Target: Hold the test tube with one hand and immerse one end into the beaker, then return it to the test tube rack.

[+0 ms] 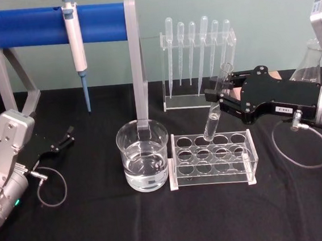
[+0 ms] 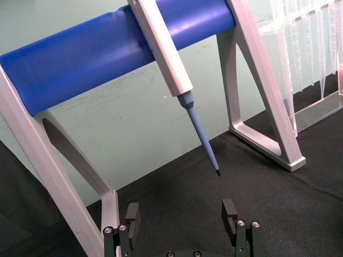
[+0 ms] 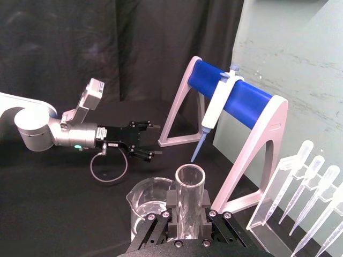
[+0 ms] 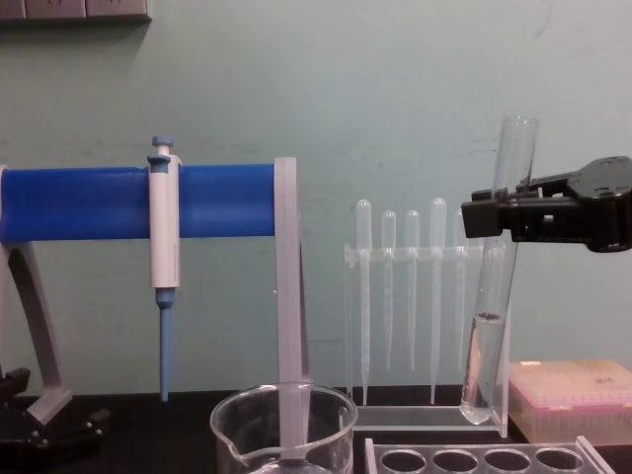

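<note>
My right gripper (image 1: 215, 103) is shut on the test tube (image 1: 218, 100), a long clear glass tube held near its middle. The tube leans slightly, mouth up, and its rounded end hangs just above the back row of the clear rack (image 1: 213, 158). From the chest the tube (image 4: 499, 267) stands tall with the right gripper (image 4: 486, 217) clamped on its upper half. In the right wrist view the fingers (image 3: 172, 206) flank the tube (image 3: 188, 201). The beaker (image 1: 143, 156), partly filled with clear liquid, stands left of the rack, also seen as beaker (image 4: 283, 425) and beaker (image 3: 146, 201). My left gripper (image 1: 65, 136) rests open at the far left.
A grey stand with a blue bar (image 1: 43, 24) carries a hanging pipettor (image 1: 75, 46) behind the beaker. An acrylic holder of plastic pipettes (image 1: 198, 60) stands behind the rack. A glass flask (image 1: 310, 66) is at the back right, and a pink tip box (image 4: 573, 395) lies beside the rack.
</note>
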